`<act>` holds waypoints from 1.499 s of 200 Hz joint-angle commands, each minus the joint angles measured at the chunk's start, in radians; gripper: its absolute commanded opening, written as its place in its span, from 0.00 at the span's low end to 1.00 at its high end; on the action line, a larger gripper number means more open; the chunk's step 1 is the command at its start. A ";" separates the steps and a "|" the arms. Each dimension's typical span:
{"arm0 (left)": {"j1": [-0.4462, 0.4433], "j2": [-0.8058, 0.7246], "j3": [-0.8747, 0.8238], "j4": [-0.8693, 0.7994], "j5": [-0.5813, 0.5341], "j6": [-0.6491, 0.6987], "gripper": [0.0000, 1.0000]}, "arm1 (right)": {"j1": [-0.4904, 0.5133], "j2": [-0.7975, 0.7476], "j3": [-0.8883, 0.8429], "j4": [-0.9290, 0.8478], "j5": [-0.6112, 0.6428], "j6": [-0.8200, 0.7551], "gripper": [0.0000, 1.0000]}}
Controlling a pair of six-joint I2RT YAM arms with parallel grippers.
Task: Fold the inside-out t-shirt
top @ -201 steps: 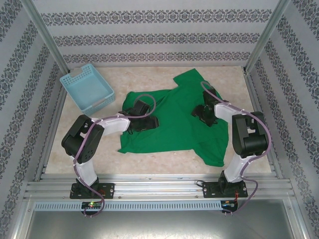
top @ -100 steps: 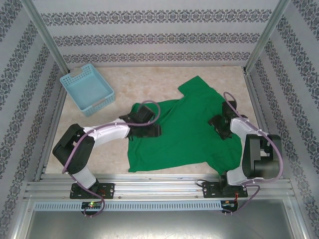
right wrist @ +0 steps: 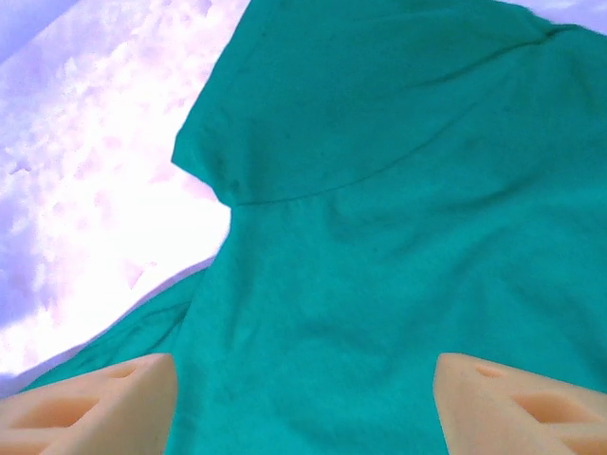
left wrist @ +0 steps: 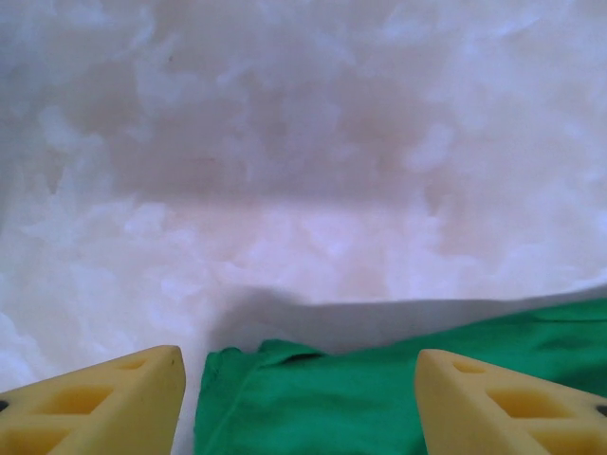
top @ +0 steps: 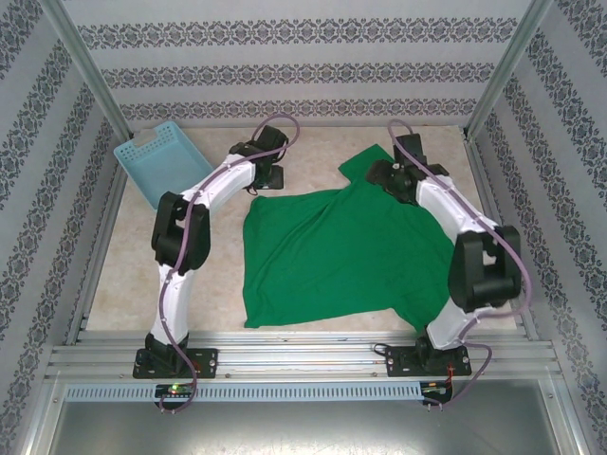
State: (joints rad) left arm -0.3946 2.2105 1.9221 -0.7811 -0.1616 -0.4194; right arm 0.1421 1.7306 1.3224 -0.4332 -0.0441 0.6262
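Lying flat on the worktop (top: 190, 275), the inside-out t-shirt (top: 341, 246) has the left gripper (top: 269, 177) and right gripper (top: 384, 173) at its far corners, probably to pinch them. Left wrist: jaws wide, shirt edge between. Right wrist: jaws wide over its sleeve, empty.

No text, label, brand, number or sign to be read anywhere. Plain cloth without print on the green t-shirt (top: 341, 251). Bare lattice on the light blue basket (top: 139, 144) at far left. Only ornamental bands, no letters, on the walls (top: 303, 71).
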 commanded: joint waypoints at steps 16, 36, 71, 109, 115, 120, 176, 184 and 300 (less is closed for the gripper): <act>0.023 0.082 0.107 -0.179 0.005 0.085 0.59 | 0.007 0.166 0.134 -0.070 -0.029 -0.075 0.72; 0.033 0.108 0.114 -0.189 0.025 0.090 0.57 | 0.005 0.241 0.195 -0.087 -0.034 -0.092 0.71; 0.047 0.141 0.115 -0.190 0.058 0.096 0.49 | -0.004 0.334 0.275 -0.121 -0.018 -0.102 0.71; 0.065 0.171 0.122 -0.181 0.095 0.096 0.39 | -0.030 0.370 0.290 -0.128 -0.004 -0.077 0.71; 0.069 0.178 0.126 -0.180 0.101 0.096 0.38 | -0.032 0.375 0.292 -0.130 0.000 -0.074 0.71; 0.072 0.180 0.129 -0.179 0.105 0.094 0.36 | -0.033 0.377 0.293 -0.131 0.000 -0.075 0.70; 0.099 0.143 0.104 -0.128 0.126 0.057 0.12 | -0.057 0.388 0.264 -0.153 0.044 -0.025 0.65; 0.102 0.114 0.073 -0.099 0.132 0.045 0.11 | -0.067 0.381 0.244 -0.149 0.046 -0.011 0.64; 0.217 -0.301 -0.523 0.489 0.496 -0.310 0.01 | -0.165 0.129 -0.177 0.047 0.015 0.103 0.55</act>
State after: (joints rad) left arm -0.1795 1.9308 1.4490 -0.4263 0.2440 -0.6495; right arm -0.0196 1.9038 1.2003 -0.4091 -0.0349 0.7021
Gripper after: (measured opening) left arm 0.049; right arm 0.549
